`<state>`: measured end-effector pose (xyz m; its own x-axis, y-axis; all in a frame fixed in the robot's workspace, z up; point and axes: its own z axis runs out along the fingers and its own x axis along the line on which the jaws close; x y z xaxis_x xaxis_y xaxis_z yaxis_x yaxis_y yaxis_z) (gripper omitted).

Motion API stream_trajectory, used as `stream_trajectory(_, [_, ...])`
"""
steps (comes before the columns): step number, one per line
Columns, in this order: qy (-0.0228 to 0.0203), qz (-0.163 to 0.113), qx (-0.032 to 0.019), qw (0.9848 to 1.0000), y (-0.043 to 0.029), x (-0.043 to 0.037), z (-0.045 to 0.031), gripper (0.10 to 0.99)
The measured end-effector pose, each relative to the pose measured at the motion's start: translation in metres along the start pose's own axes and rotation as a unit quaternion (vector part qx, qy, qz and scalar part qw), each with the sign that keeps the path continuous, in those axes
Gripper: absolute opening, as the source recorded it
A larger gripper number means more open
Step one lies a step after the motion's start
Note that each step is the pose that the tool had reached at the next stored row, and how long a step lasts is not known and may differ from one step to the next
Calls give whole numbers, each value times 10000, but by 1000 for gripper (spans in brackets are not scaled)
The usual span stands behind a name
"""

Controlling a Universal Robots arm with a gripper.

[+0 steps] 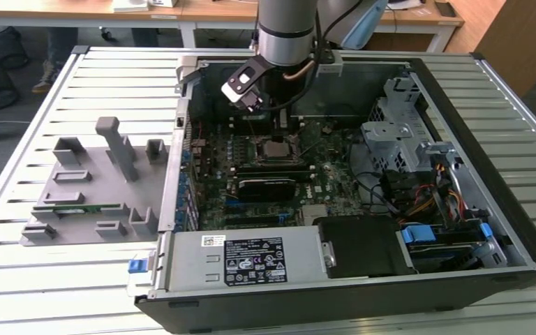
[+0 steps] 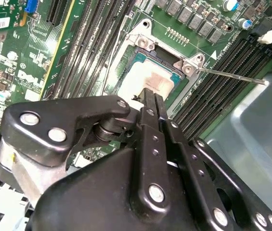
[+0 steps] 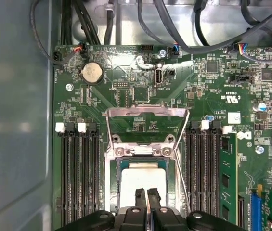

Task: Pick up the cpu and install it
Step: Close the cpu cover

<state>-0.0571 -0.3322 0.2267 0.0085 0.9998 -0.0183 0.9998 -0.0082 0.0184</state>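
The cpu [image 3: 143, 174], a flat square chip with a silver-white top, lies flat in the open socket on the green motherboard [image 3: 102, 98]. It also appears in the second wrist view [image 2: 143, 82] and, small, in the exterior view [image 1: 276, 148]. My gripper [image 3: 147, 195] hangs straight above the cpu with its two black fingers [image 2: 148, 103] pressed together and nothing between them. Whether the tips touch the chip's top I cannot tell. The socket's metal load plate [image 3: 148, 112] stands flipped open and its thin lever [image 2: 232, 77] sticks out to one side.
The open computer case [image 1: 454, 91] walls in the arm. Black memory slots [image 3: 78, 173] flank the socket and cables [image 3: 174, 29] run near the board's edge. A drive cage [image 1: 393, 136] is at the exterior view's right. A grey fixture [image 1: 91, 181] holding a green memory stick [image 1: 77, 208] is at its left.
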Motion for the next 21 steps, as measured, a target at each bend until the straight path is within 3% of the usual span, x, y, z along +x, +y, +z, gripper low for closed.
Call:
stream_trajectory(7, [0,0,2,10000,3,-3,-167,157])
stream_trajectory(16, [2,-1,8,10000,10,-10,-568,157])
stream_trajectory(17, [4,-1,11,10000,11,-10,-594,157])
stream_trajectory(19, [53,0,11,10000,11,-39,-600,157])
stream_trajectory(21, [57,1,11,10000,12,-92,-599,157])
